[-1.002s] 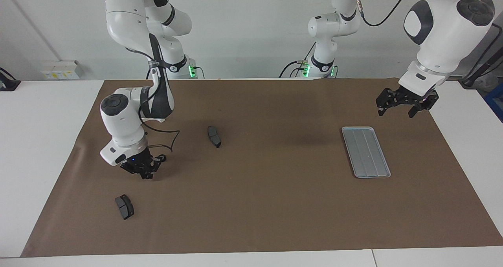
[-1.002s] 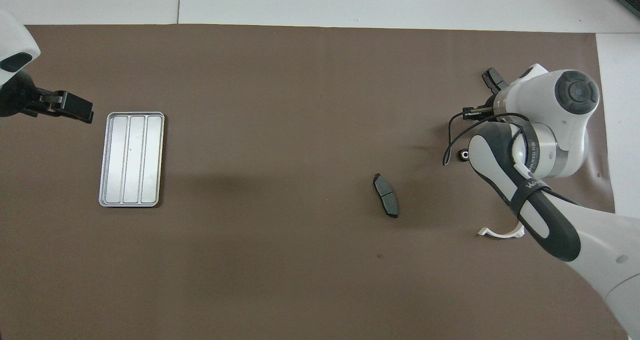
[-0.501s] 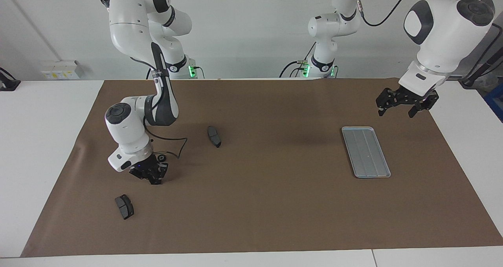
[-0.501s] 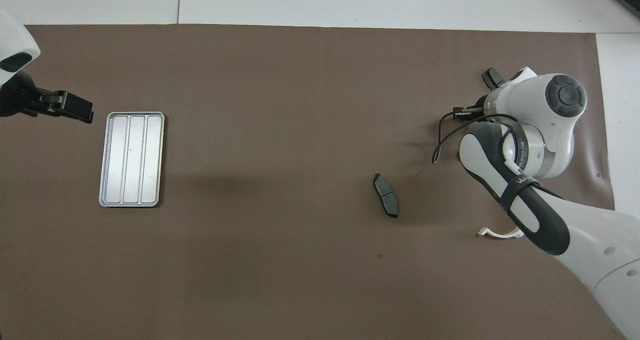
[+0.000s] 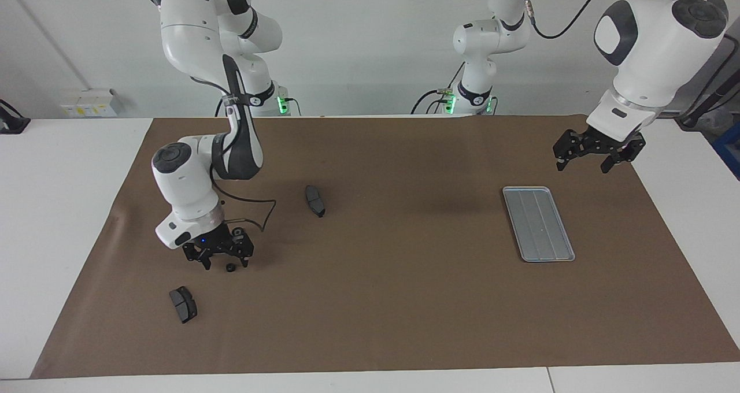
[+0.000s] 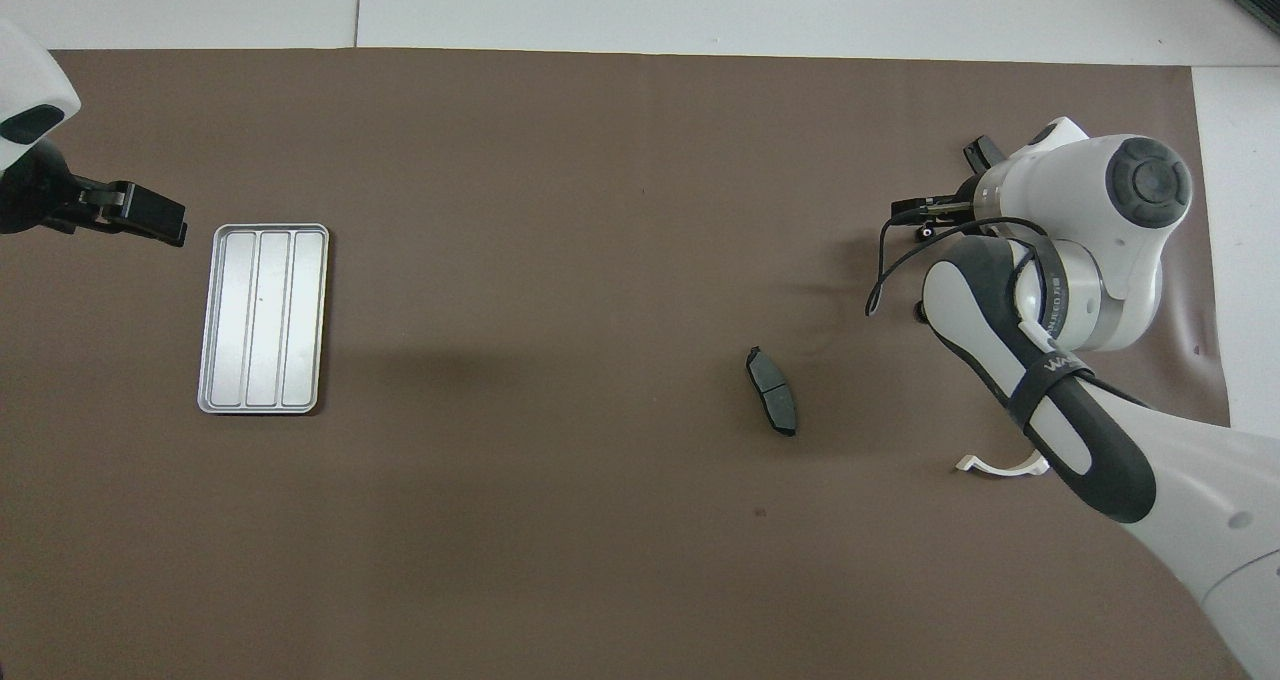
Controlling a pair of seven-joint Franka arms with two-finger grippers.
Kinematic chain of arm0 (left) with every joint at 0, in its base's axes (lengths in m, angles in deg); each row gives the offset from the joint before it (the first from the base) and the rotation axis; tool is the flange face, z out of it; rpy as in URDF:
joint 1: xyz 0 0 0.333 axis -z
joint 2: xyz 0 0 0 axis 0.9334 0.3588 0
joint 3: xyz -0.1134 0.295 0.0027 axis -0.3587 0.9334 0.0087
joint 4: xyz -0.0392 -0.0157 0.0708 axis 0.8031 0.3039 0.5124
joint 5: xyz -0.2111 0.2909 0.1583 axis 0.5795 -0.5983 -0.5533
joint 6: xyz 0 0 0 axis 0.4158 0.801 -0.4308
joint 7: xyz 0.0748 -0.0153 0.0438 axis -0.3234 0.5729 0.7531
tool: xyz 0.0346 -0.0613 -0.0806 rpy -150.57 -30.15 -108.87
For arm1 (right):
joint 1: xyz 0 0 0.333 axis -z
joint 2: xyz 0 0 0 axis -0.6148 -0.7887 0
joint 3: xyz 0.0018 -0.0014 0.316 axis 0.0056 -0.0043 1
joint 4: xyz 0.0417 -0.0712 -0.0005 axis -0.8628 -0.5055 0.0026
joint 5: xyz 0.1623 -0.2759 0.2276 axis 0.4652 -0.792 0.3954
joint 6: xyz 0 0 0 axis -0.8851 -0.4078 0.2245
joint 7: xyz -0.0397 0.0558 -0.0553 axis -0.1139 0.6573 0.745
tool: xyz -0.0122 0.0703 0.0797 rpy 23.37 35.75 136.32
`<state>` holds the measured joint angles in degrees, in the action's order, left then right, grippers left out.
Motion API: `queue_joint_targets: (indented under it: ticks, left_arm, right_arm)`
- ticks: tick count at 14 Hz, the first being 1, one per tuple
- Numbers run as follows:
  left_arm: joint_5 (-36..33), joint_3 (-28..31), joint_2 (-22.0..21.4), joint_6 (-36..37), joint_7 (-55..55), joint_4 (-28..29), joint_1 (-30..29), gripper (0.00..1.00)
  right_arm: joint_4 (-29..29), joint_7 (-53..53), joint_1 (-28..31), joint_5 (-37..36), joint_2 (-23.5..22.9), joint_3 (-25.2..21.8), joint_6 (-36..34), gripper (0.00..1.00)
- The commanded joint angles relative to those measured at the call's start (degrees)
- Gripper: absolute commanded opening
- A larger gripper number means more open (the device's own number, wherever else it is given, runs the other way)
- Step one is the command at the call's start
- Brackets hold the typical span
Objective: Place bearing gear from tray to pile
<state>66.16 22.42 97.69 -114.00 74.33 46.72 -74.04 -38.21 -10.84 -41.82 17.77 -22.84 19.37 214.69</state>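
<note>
Since half a second ago the right claw [image 5: 221, 261] has spread its fingers and lifted slightly, and a small black gear [image 5: 230, 267] now lies bare on the tabletop [image 5: 370, 300] just under it, between the fingertips. The gear is released, so the drop looks done. It is a tiny dark ring, round and without a long axis, resting toward the right arm's end, near a flat dark brake pad [image 5: 183, 304] and somewhat nearer the robots than that pad. Another small ring [image 6: 920, 309] peeks out beside the arm's wrist in the overhead view (probably part of the pile, mostly hidden under the arm). A second brake pad [image 5: 315, 200] lies nearer the middle, and a white half-ring bracket [image 6: 998, 466] sits closer to the robots.

The tray [image 5: 538, 223], silver-grey metal with lengthwise ridges and a raised rim, sits toward the left arm's end with nothing visible in it. The left claw [image 5: 598, 153] waits, fingers apart, over the brown mat just beside the tray's near end.
</note>
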Motion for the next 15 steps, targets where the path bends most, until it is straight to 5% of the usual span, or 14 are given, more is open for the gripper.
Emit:
queue_joint_targets:
  ticks: [1, 9, 15]
  left_arm:
    - [0.83, 0.24, -1.86, -1.07, -0.24, 2.33, -0.3, 1.0]
    - [0.83, 0.24, -1.86, -0.98, -0.24, 2.33, -0.3, 1.0]
    - [0.83, 0.24, -1.86, -1.07, -0.32, 2.33, -0.21, 1.0]
  right_arm:
    - [-0.75, 1.02, 0.63, 0.43, 6.87, -0.65, -7.26, 1.0]
    - [0.13, 3.4, 0.63, -0.62, 22.96, -1.53, -34.94, 1.0]
    - [5.03, 4.2, 1.16, -2.2, 26.41, -1.88, -45.69, 1.0]
